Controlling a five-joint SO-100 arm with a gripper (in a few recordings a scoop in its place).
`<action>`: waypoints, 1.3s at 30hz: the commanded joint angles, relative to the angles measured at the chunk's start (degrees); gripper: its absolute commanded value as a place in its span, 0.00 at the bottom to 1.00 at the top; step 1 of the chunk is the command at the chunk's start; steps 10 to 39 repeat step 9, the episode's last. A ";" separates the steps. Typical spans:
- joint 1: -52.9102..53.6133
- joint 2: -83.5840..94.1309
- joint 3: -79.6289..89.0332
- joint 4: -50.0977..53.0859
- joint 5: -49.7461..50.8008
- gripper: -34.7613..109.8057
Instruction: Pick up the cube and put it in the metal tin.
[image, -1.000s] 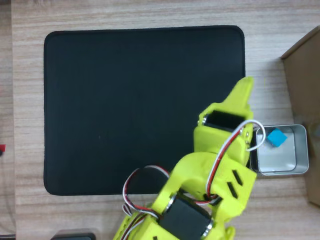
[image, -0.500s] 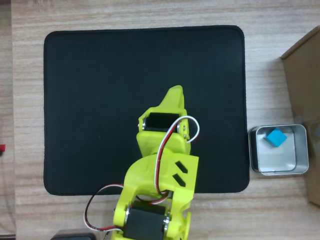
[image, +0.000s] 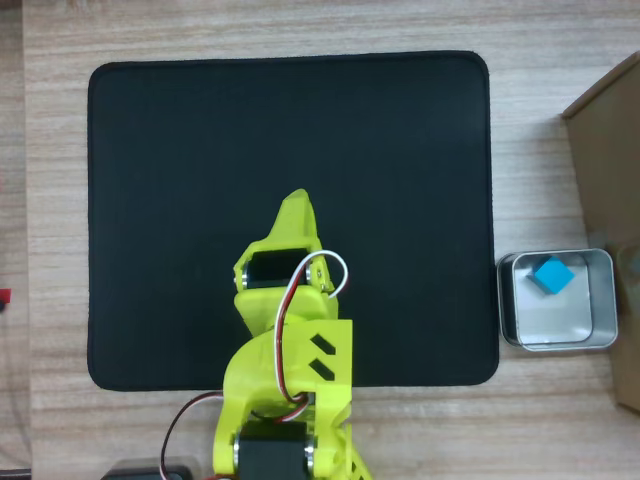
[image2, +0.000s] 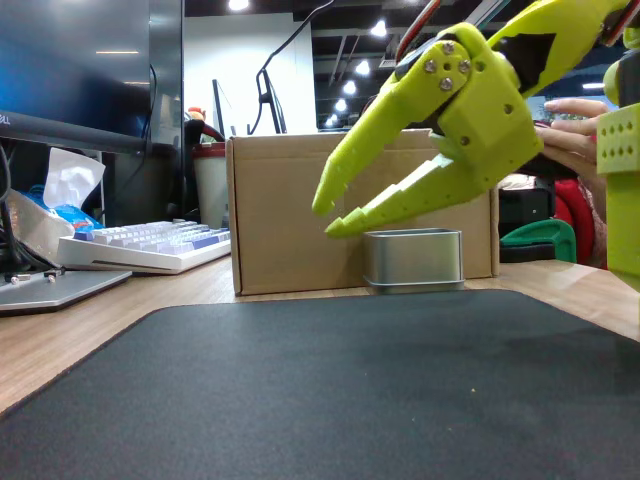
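The cube (image: 552, 274) lies inside the metal tin (image: 600, 300) near the tabletop's right edge, so the task looks done. Over the last second the gripper (image2: 330, 217) has swung away from the tin to above the black mat (image: 200, 200) — fingers parted, holding nothing.

Black mat (image: 290, 160): lies flat on the wooden table (image: 300, 28), centre of scene. Brown cardboard box (image2: 290, 210): upright beyond the mat's far edge. White keyboard (image2: 150, 247): left of the box. Monitor (image2: 75, 70): above the keyboard. Tissue pack (image2: 70, 180): behind the keyboard.
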 joint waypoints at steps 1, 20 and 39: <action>0.88 1.85 0.70 2.90 -0.26 0.24; 3.52 1.93 0.70 5.19 -0.35 0.24; 3.52 1.93 0.70 5.19 -0.35 0.24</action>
